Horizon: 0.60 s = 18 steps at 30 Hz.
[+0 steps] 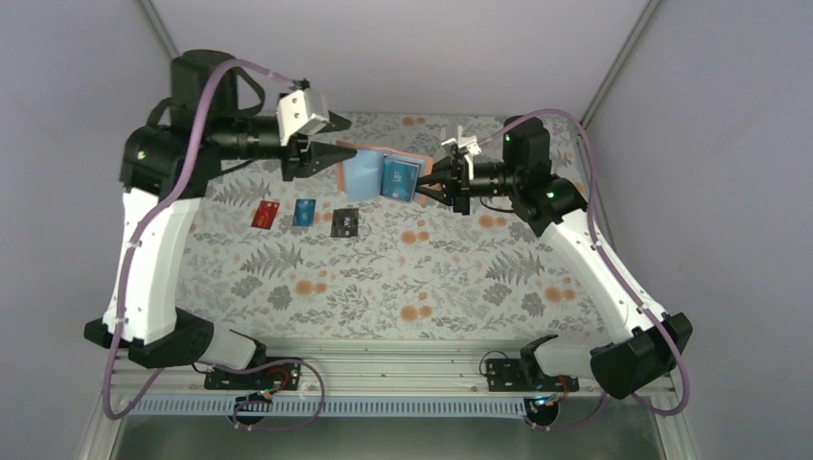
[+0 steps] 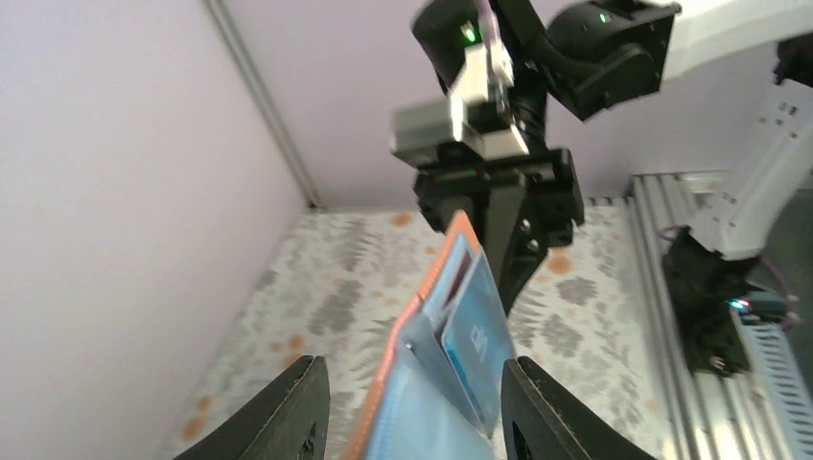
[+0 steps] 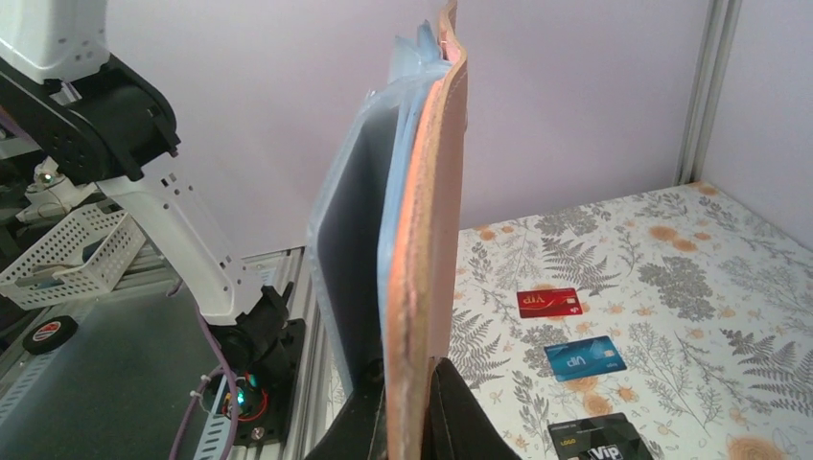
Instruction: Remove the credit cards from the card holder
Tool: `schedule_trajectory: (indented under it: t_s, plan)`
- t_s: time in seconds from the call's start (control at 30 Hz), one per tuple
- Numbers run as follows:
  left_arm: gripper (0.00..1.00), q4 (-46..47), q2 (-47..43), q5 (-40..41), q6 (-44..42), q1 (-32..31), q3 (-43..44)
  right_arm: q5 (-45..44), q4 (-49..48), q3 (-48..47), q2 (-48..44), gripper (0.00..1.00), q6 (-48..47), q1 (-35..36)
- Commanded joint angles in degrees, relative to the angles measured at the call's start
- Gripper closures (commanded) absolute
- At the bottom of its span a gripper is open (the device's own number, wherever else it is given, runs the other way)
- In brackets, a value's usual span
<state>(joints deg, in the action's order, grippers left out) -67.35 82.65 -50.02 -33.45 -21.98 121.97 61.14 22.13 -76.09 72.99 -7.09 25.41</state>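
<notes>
1. While the right gripper (image 3: 414,407) pinches the holder (image 3: 422,240) by one edge, its fingers closed tight on the tan cover, the holder stands on edge in that wrist view, with the pale blue pockets on the left face.
2. The left gripper (image 2: 412,369) is partly open. The holder's other end lies below its fingers (image 2: 292,412), and I cannot tell whether either finger touches it.
3. Seen from above, the holder hangs part-open in the air between the two grippers, over the far side of the table, blue inside facing the camera.
4. A pocketed card (image 2: 475,350), blue with white marking, sits in one of the holder's slots.
5. On the cloth (image 1: 431,278), near the holder on the left arm's side, three cards lie flat in a row, apart from one another: the red card (image 1: 266,215), then the blue card (image 1: 304,212), then the black card (image 1: 344,222) closest to the holder.
</notes>
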Motion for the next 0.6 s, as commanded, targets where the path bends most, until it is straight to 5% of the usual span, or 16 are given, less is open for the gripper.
schedule_trajectory:
  t_s: [0.0, 0.17, 0.57]
  plan:
    - [0.54, 0.1, -1.45, 4.39, 3.26, -0.11, 4.94, -1.45, -1.09, -2.62, -0.04, 0.96, 0.92, -0.27]
    - [0.52, -3.12, -1.77, -15.84, -0.87, -1.7, -5.55, -1.37, -0.89, -2.65, -0.02, 0.96, 0.96, -0.27]
    - [0.7, 6.49, 1.04, -0.84, 5.64, -3.43, -17.54, -0.8, 0.19, -3.35, 0.28, 0.96, 0.53, -0.32]
